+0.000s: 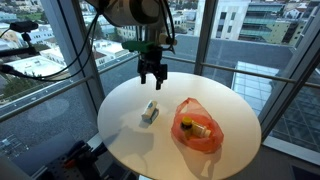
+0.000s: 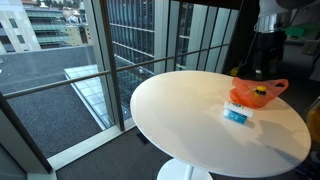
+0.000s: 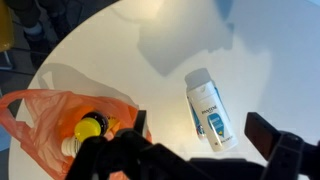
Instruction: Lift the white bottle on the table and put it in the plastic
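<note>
A white bottle with a blue label (image 3: 211, 108) lies on its side on the round white table (image 1: 200, 100); it shows in both exterior views (image 1: 150, 112) (image 2: 238, 114). An orange plastic bag (image 1: 197, 127) lies open next to it, with a yellow-capped bottle (image 3: 88, 128) inside; the bag also shows in the wrist view (image 3: 40, 120) and in an exterior view (image 2: 256, 93). My gripper (image 1: 152, 78) hangs above the table, over the bottle, open and empty. In the wrist view its fingertips (image 3: 205, 137) frame the bottle's lower end from above.
The table stands by floor-to-ceiling windows with a grey metal railing (image 2: 150, 65). The table's edge curves close to the bag (image 1: 250, 135). A white base sits below the table (image 1: 80, 155).
</note>
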